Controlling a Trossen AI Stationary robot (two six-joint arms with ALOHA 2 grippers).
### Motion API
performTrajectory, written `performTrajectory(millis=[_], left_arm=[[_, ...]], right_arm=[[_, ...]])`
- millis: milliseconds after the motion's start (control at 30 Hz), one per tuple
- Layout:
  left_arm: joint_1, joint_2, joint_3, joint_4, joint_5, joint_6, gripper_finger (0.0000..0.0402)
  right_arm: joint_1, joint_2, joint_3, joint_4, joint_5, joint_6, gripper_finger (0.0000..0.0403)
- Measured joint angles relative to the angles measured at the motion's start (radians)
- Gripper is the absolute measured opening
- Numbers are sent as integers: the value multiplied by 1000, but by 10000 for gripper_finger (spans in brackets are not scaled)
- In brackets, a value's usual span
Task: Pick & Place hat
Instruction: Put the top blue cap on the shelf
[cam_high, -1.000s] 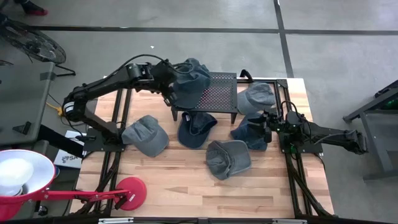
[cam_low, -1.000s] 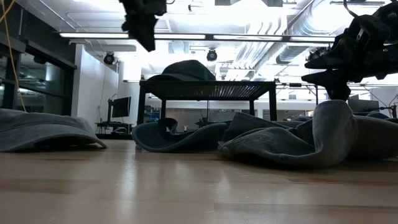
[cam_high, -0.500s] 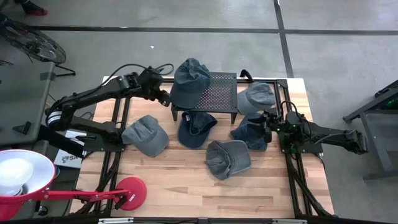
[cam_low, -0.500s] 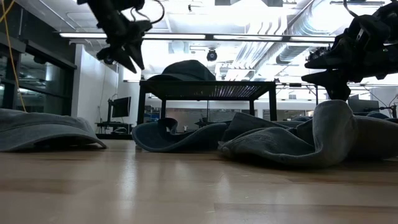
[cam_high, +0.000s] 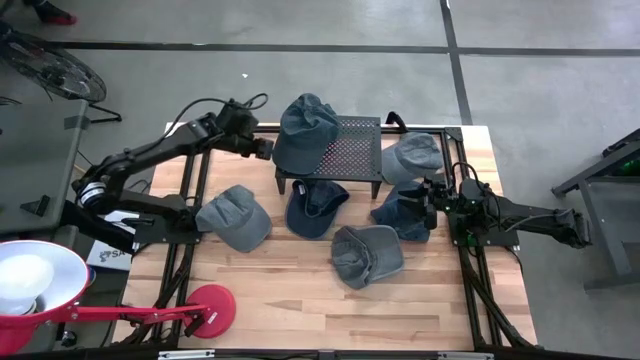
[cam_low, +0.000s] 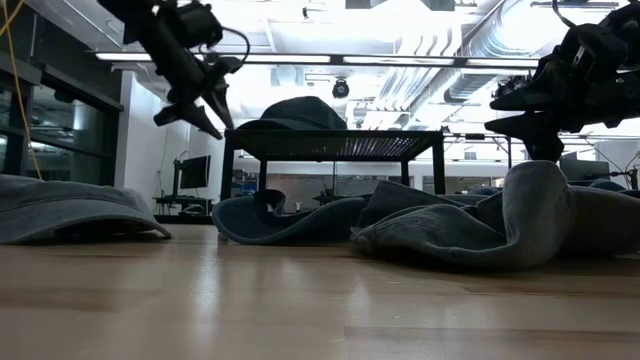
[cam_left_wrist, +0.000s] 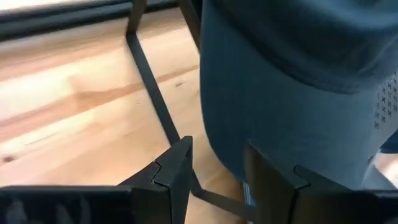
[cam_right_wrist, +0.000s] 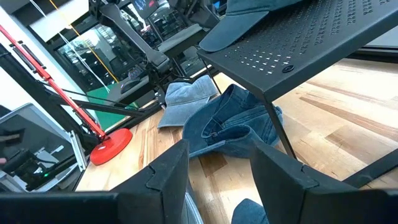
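A dark blue-grey hat (cam_high: 305, 125) lies on the left end of a black perforated rack (cam_high: 352, 150), its brim overhanging the rack's left edge (cam_left_wrist: 280, 93). My left gripper (cam_high: 267, 150) hovers open just left of that hat, above the table (cam_low: 212, 125); in its wrist view the fingers (cam_left_wrist: 177, 168) stand below the brim. My right gripper (cam_high: 428, 200) waits open over a crumpled denim hat (cam_high: 405, 213) near the table's right side. Several more hats lie on the wood: one at the left (cam_high: 233, 216), one under the rack's near edge (cam_high: 315, 208), one in the middle (cam_high: 367, 255).
A light grey hat (cam_high: 412, 155) lies right of the rack. A red lamp base (cam_high: 207, 308) stands at the near left corner, its white shade (cam_high: 28, 282) off the table's left edge. Bare wood lies along the near edge (cam_high: 330, 310).
My left gripper has drawn back from the hat on the rack toward the table's left edge and has come lower. The hat has stayed on the rack's left end. The right arm has kept still.
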Motion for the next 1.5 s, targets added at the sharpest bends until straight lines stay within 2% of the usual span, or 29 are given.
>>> performTrajectory(millis=[133, 333, 600, 1200, 1500], left_arm=[[25, 0, -51, 84, 56, 0, 140], [64, 0, -90, 132, 70, 12, 140], [88, 1, -126, 227, 171, 27, 140], [88, 42, -126, 272, 199, 34, 140], [86, 42, -126, 272, 354, 18, 140]], right_arm=[[0, 0, 0, 0, 0, 0, 161], [0, 0, 0, 0, 0, 0, 162], [0, 0, 0, 0, 0, 0, 162], [0, 0, 0, 0, 0, 0, 162], [0, 0, 0, 0, 0, 0, 162]])
